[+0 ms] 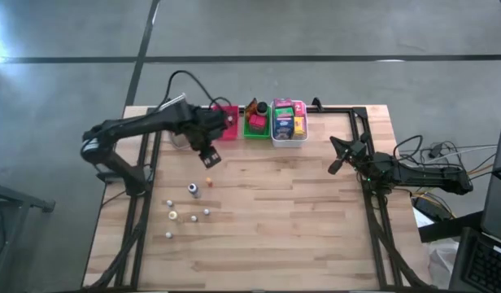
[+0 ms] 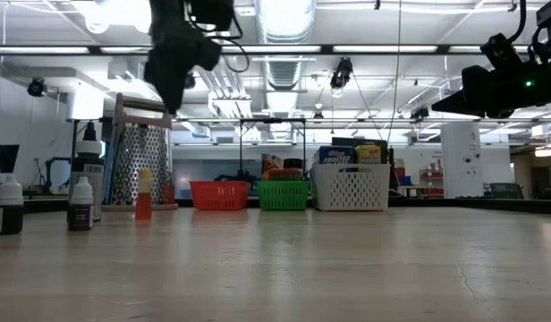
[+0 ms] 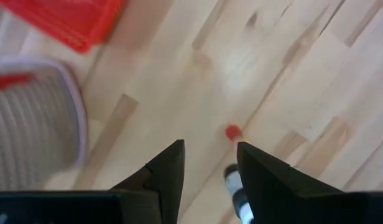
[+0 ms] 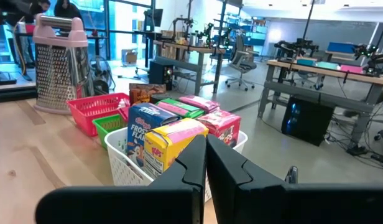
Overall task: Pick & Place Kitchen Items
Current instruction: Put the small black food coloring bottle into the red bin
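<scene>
Pale wooden worktop (image 1: 315, 212): the left gripper (image 1: 208, 156) hangs above it beside the red basket (image 1: 226, 124), fingers parted and empty. Small bottles (image 1: 193, 190) stand scattered below it, one red-capped (image 3: 232, 132). Boxed packets (image 4: 179, 134) fill the white basket (image 1: 288, 138). At the right edge the right gripper (image 1: 335, 165) waits, fingers clenched on nothing.

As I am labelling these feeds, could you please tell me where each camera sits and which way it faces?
High view: overhead, facing straight down; both arms, left gripper, right gripper.
Low view: table height, facing the red basket; arms overhead.
Left wrist view: facing down at a red-capped bottle; own open fingers.
Right wrist view: facing the white basket; own shut fingers.
Shared: low and right wrist views show the metal grater.
</scene>
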Controlling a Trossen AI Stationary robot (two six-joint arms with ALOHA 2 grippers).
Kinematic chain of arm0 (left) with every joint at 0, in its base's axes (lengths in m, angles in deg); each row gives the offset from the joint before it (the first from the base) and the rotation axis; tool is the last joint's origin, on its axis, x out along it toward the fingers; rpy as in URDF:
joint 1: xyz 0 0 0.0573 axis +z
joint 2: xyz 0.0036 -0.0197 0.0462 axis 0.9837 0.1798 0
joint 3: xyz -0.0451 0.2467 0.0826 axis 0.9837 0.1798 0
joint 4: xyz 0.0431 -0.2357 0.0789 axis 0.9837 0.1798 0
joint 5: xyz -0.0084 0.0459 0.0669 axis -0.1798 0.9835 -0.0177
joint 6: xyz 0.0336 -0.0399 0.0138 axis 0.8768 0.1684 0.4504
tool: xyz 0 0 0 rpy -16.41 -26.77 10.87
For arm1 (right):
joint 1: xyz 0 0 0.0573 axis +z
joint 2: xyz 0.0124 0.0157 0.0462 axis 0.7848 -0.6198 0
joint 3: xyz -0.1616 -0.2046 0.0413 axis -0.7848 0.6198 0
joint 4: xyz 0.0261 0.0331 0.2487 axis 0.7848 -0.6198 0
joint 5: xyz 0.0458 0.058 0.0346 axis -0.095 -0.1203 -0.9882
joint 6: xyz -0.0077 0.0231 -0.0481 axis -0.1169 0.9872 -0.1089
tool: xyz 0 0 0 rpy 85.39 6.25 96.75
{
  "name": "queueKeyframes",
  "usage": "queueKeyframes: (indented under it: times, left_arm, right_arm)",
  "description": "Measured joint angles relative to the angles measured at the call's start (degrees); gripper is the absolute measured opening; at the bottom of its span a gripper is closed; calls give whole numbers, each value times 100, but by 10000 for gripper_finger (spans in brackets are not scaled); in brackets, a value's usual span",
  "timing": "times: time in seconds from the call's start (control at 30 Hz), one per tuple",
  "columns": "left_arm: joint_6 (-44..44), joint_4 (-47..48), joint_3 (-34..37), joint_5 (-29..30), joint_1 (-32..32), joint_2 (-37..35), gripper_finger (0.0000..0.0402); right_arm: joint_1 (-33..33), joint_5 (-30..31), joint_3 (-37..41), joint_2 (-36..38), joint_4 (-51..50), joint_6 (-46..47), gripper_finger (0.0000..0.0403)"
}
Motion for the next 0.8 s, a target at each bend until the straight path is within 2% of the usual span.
queueKeyframes:
  times: [0.2,0.4,0.6,0.8]
  left_arm:
    - [-126,-108,747,-5,-311,-702,153]
    - [266,-559,1133,-3,-878,-1163,153]
    - [799,-1512,1350,-14,-1807,-1233,154]
    - [812,-1767,1453,-13,-2373,-1185,154]
  right_arm:
    - [1,-1,1,0,2,0,8]
    - [0,0,0,0,2,0,8]
    - [2,-2,2,0,1,0,8]
    - [1,-1,1,0,2,0,8]
